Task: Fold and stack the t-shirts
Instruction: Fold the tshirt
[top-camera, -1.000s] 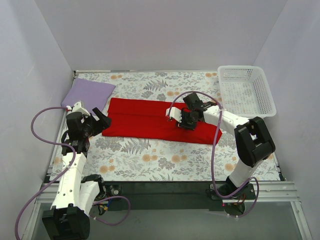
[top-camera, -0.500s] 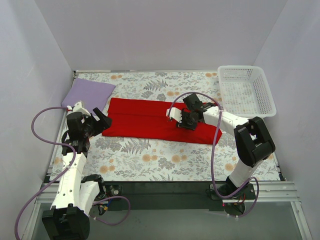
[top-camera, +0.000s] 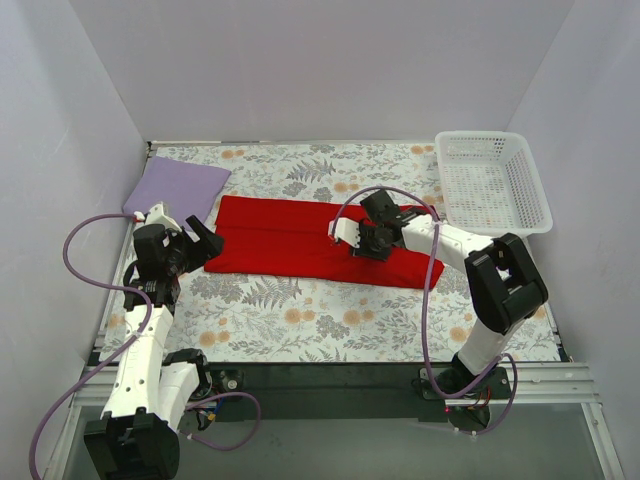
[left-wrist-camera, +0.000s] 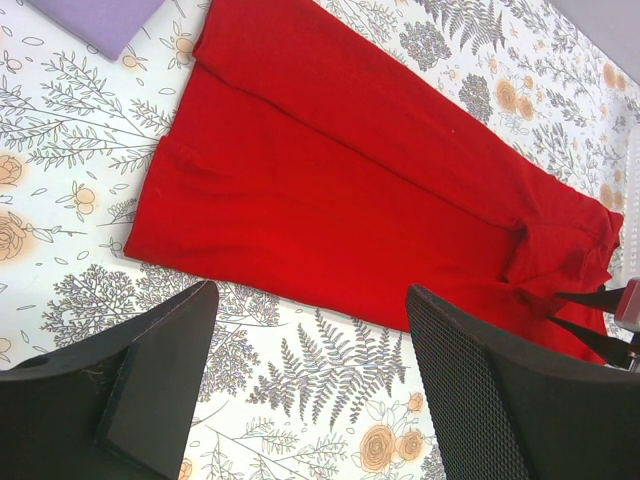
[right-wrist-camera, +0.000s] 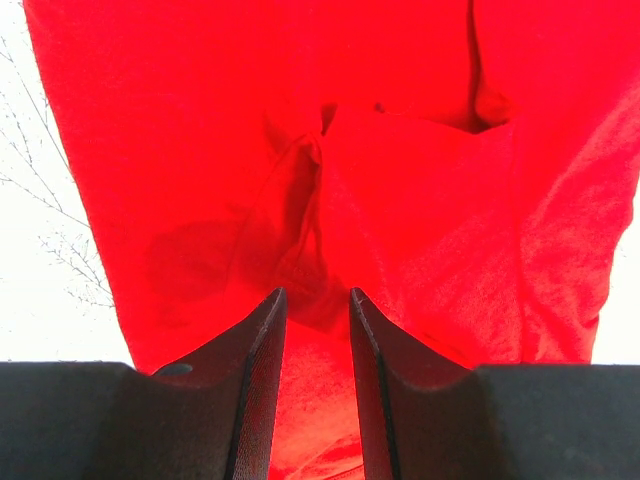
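Observation:
The red t-shirt (top-camera: 290, 245) lies in a long folded strip across the floral cloth, its right end rumpled (right-wrist-camera: 400, 180). My right gripper (top-camera: 362, 240) is down on that right part, jaws narrowly apart with nothing pinched between them. Creases run out from the fingertips. The lavender t-shirt (top-camera: 178, 188) lies folded at the far left corner. My left gripper (top-camera: 200, 245) hovers open just off the red shirt's left end (left-wrist-camera: 330, 220), with only floral cloth between its fingers (left-wrist-camera: 310, 300).
A white lattice basket (top-camera: 545, 215) stands at the back right corner. The grey floral cloth (top-camera: 300, 310) covers the whole table. White walls close in the left, back and right sides.
The right gripper has shifted slightly to the left on the red shirt. The left arm has not moved.

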